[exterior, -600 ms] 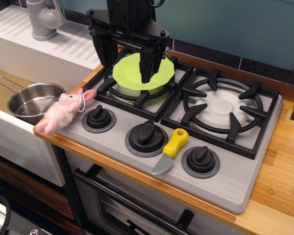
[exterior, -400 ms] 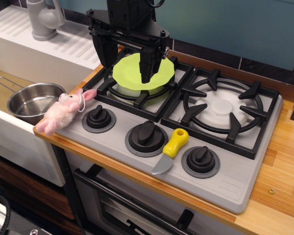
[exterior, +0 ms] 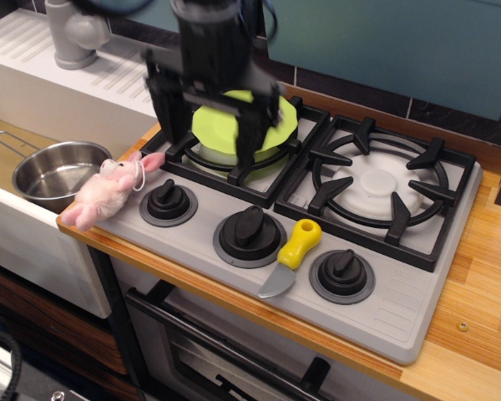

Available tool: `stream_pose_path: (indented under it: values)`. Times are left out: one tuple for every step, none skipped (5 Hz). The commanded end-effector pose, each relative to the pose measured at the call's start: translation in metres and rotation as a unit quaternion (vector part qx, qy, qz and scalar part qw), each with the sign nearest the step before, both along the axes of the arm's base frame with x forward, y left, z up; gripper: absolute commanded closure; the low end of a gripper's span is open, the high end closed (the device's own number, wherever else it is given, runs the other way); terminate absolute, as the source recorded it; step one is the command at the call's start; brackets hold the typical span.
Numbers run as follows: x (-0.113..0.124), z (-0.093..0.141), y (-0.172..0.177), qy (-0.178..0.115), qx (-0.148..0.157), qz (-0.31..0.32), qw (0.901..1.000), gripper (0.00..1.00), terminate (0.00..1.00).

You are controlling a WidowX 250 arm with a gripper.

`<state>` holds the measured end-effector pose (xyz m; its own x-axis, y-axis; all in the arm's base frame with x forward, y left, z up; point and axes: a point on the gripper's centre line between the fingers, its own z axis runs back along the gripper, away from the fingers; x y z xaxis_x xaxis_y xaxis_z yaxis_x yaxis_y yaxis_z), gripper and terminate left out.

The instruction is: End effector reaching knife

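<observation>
The knife (exterior: 289, 259) has a yellow handle and a short grey blade. It lies on the grey stove front between the middle knob (exterior: 250, 233) and the right knob (exterior: 342, 271), blade toward the front edge. My black gripper (exterior: 210, 142) hangs over the left burner, blurred by motion, well up and left of the knife. Its two fingers (exterior: 247, 138) point down, spread apart, with nothing between them. It partly hides a lime green plate (exterior: 234, 124) on that burner.
A pink plush bunny (exterior: 108, 188) lies at the stove's left corner beside the left knob (exterior: 168, 200). A steel pot (exterior: 54, 171) sits in the sink at left, with a grey faucet (exterior: 71, 33) behind. The right burner (exterior: 376, 184) is bare. Wood counter (exterior: 476, 309) runs along the right.
My gripper has moved forward and lower over the left burner, toward the stove front, and is now motion-blurred. The knife, the bunny and the plate have not moved.
</observation>
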<state>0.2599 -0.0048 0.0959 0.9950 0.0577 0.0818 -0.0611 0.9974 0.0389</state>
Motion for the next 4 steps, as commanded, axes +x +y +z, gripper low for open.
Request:
stream_pose_path:
  values:
    - [-0.001,0.008,-0.035,-0.041,0.008,0.009,0.9991,0.0,0.0]
    - [0.0,-0.008,-0.045,-0.055,0.004,0.007,0.9985,0.0,0.0]
    - [0.001,-0.027,-0.047,-0.072,-0.003,0.003,0.9974,0.0,0.0]
    - [0.0,-0.039,-0.049,-0.086,-0.006,-0.001,0.9962,0.0,0.0]
